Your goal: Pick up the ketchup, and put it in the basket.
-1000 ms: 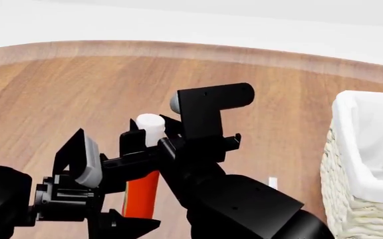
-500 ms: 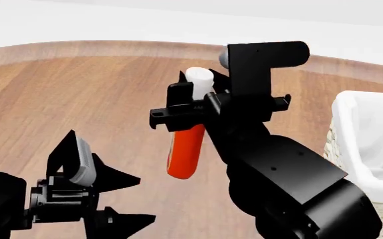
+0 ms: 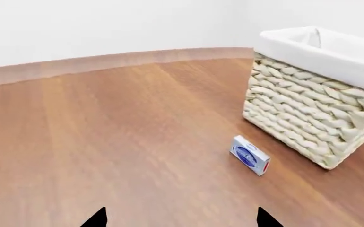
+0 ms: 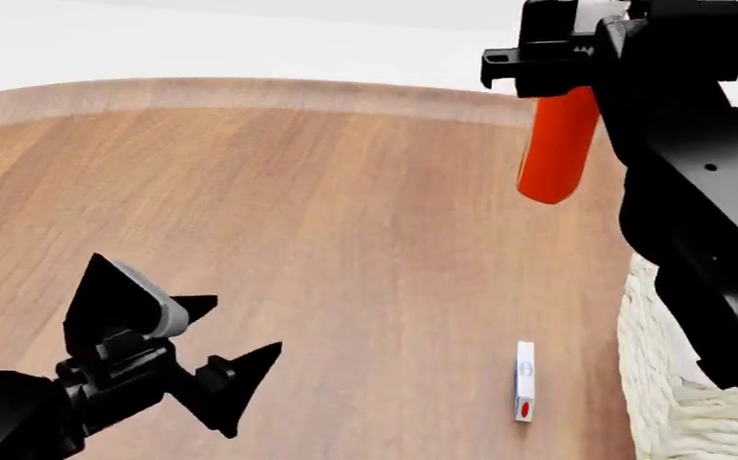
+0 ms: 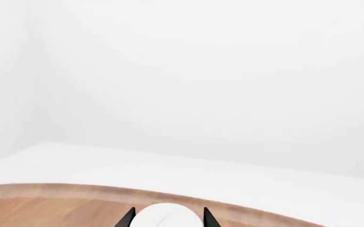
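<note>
The right gripper's 2 fingers clamp the ketchup by its white cap, the bottle hanging high above the table, just left of the basket. The left gripper hangs low with fingers apart, holding nothing. The basket's white liner shows; its inside is hidden. A small blue-white box lies on the table beside the basket's wall.
</note>
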Controlling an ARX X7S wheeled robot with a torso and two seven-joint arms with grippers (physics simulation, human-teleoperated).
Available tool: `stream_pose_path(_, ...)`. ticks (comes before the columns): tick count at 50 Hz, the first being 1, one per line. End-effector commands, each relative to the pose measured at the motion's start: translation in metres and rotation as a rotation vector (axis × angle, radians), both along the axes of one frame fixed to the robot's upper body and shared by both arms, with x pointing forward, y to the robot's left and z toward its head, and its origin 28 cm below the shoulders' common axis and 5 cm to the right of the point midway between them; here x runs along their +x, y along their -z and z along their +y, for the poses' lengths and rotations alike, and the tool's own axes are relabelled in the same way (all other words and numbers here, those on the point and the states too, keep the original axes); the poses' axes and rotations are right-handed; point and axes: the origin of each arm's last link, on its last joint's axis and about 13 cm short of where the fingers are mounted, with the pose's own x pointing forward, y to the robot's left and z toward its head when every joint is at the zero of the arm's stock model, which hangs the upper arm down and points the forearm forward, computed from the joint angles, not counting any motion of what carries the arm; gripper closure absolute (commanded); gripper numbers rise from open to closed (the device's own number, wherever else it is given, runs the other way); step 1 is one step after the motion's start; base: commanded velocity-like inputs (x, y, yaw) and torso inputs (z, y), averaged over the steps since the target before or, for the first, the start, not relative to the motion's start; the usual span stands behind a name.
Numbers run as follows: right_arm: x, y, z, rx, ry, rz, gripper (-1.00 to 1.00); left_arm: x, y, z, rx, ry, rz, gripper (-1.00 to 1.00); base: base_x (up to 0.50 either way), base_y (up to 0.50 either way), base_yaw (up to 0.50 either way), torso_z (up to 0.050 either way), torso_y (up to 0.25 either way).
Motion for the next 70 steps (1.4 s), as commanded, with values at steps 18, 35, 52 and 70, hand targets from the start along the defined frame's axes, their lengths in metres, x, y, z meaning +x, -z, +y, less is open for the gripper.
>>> stream_pose_path(18, 0.006, -0.039, -0.072, -0.003, 0.279, -0.092, 1.0, -0.04, 0.011, -0.011, 0.004, -0.5, -0.193, -1.0, 0.0, 0.0, 0.0, 0.0, 0.001)
stream_pose_path(35, 0.022, 0.02, -0.091, 0.06, 0.317, -0.057, 1.0, -0.054, -0.001, -0.013, -0.06, -0.47, -0.197, -1.0, 0.0, 0.0, 0.0, 0.0, 0.001)
stream_pose_path(52, 0.03, 0.046, -0.111, 0.047, 0.389, -0.044, 1.0, -0.06, -0.009, -0.014, -0.058, -0.453, -0.22, -1.0, 0.0, 0.0, 0.0, 0.0, 0.0)
stream_pose_path(70, 0.039, 0.065, -0.11, 0.045, 0.407, -0.014, 1.0, -0.059, -0.01, -0.015, -0.082, -0.463, -0.238, -1.0, 0.0, 0.0, 0.0, 0.0, 0.001)
